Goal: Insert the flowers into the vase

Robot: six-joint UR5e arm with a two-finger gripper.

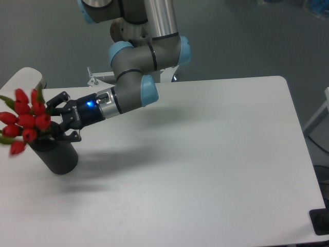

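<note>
The flowers (24, 121), a bunch of red tulip buds with green leaves, stand in the top of the vase (58, 155) and lean out to the left. The vase is a matte black cylinder near the table's left edge. My gripper (53, 120) reaches in from the right at the level of the vase's mouth, just right of the buds. Its fingers are spread apart, one above and one below, and I see nothing held between them. The stems are hidden behind the buds and the vase rim.
The white table (205, 154) runs to the right and front. A second rounded white surface (23, 77) sits at the back left behind the flowers. My arm (139, 62) comes down from the top centre.
</note>
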